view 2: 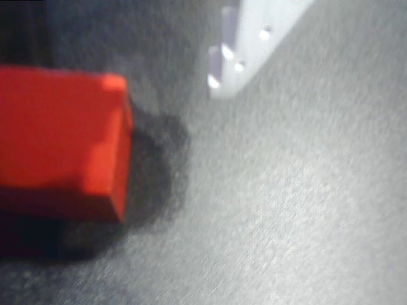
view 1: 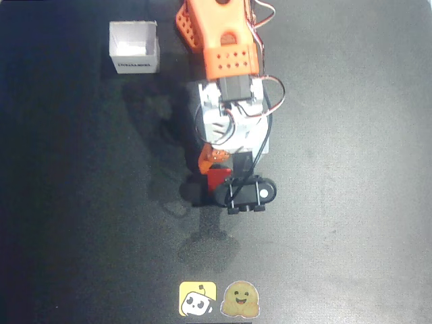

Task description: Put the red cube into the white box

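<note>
Where the arm's lower end reaches toward the middle of the overhead view, the red cube (view 1: 217, 179) shows as a small bright patch, partly tucked under the gripper (view 1: 214, 177) and its black wrist camera mount (view 1: 246, 193). Seen from the wrist, the red cube (view 2: 60, 143) sits at the left of the frame, resting on the dark table (view 2: 286, 210). Its faces are plain and matte, with no marks; the top face is a strong even red, the right-hand face a shade lighter where the light catches it, and the near face falls into deep shadow. A soft dark shadow spreads on the table just to its right. One pale, blurred finger (view 2: 245, 47) with a few small holes hangs at the upper middle of that view, apart from the cube with bare table between them. The claw is part open.

Further out, the white box (view 1: 134, 47) stands in the upper left of the overhead frame, well apart from the cube, open at the top, with dark lettering on its lower side. The orange arm (view 1: 223, 40) comes down from the top centre. Two stickers, a yellow one (view 1: 197, 299) and a tan smiling one (view 1: 240, 300), lie near the bottom edge.
</note>
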Robot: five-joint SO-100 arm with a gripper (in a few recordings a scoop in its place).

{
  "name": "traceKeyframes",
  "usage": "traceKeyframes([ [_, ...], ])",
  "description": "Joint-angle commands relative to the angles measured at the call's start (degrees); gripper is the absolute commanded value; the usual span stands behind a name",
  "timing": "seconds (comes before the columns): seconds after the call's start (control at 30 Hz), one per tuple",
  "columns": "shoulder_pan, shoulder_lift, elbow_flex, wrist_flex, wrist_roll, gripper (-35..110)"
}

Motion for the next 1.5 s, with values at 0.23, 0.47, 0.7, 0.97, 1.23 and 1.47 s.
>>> traceKeyframes([
  [0.23,2.37,-2.90,-3.78,-3.60,-1.41,28],
  [0.47,2.37,-7.12,-3.96,-7.91,-1.32,26],
  [0.7,2.46,-9.40,-3.87,-10.02,-1.05,0],
  [0.97,3.08,-8.44,-3.34,-9.67,0.00,0],
  [1.23,9.76,7.82,-5.19,9.40,2.81,0],
  [1.47,25.84,24.79,-7.47,27.69,3.87,0],
])
